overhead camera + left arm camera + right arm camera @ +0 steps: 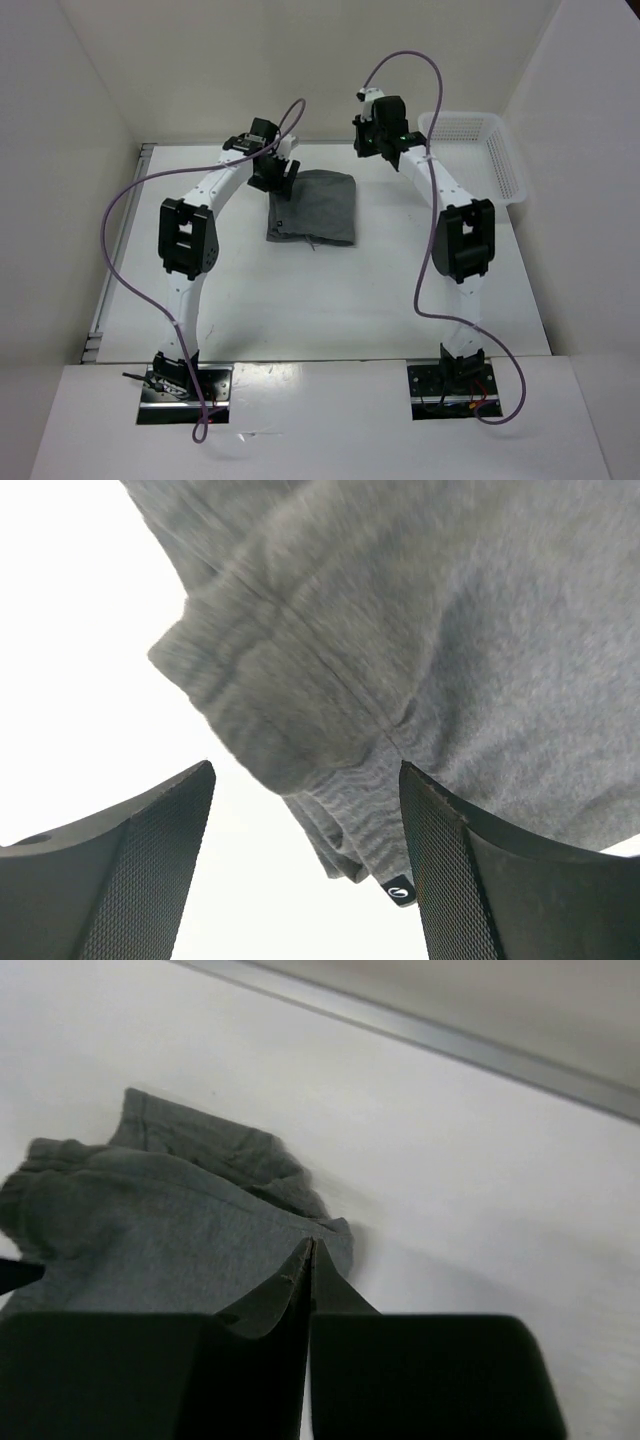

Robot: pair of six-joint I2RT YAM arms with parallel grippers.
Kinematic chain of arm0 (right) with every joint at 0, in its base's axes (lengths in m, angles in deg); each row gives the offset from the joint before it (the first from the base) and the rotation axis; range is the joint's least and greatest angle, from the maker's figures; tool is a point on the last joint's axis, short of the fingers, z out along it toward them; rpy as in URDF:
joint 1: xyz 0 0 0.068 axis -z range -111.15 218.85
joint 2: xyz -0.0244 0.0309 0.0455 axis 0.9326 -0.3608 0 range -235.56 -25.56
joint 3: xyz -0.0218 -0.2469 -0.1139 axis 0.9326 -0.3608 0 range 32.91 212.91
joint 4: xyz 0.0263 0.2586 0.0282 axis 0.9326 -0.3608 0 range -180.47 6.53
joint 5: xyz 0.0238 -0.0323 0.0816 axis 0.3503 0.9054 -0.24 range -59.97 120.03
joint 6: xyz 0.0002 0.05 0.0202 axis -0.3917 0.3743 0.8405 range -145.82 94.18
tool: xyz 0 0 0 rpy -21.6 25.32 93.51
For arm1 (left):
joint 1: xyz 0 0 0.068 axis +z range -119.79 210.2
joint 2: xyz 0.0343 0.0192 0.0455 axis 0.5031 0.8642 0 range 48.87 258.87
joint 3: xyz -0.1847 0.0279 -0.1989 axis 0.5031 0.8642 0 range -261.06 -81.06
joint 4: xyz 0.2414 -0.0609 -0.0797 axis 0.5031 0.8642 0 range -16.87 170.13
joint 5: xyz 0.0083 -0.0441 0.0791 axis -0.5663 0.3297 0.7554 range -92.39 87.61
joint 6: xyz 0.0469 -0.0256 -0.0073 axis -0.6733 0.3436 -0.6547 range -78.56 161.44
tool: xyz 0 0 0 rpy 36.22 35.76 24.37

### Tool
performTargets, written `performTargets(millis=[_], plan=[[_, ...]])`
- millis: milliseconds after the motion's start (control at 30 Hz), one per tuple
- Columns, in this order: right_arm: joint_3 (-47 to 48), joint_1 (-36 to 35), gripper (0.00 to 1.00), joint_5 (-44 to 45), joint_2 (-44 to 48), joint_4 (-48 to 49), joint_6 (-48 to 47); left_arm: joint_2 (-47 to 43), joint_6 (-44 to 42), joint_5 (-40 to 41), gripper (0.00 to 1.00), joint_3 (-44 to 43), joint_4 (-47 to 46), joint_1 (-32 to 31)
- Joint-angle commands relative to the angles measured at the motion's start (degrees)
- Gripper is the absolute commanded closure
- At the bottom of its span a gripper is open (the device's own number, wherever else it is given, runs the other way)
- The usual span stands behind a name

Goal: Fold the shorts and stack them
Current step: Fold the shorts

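Observation:
The grey shorts (313, 207) lie folded into a rough rectangle at the back middle of the table, with a thin drawstring (312, 243) poking out at the near edge. My left gripper (278, 180) hovers at their back left corner. In the left wrist view it (305, 870) is open, with the bunched waistband (300, 710) and a small black label (400, 889) between and just beyond the fingers (150, 860). My right gripper (365, 140) is raised behind and to the right of the shorts. In the right wrist view it (311, 1252) is shut and empty, above the shorts' edge (150, 1230).
A white mesh basket (480, 150) stands at the back right corner. White walls enclose the table on the left, back and right. A metal strip (450, 1040) runs along the table's far edge.

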Motion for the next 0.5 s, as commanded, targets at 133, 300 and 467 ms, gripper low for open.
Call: performTargets(millis=[133, 300, 467], plan=[[-10.67, -0.67, 0.94, 6.11, 18.02, -0.87, -9.44, -8.14, -0.21, 9.54, 0.17, -2.10, -1.73, 4.09], [-20.95, -0.67, 0.91, 15.49, 26.71, 1.06, -13.59, -12.98, -0.21, 18.37, 0.12, 2.56, -3.77, 9.62], [-29.38, -0.67, 0.84, 24.22, 32.09, 5.89, -16.23, -20.10, -0.21, 20.64, 0.01, 12.92, -7.81, 13.33]])
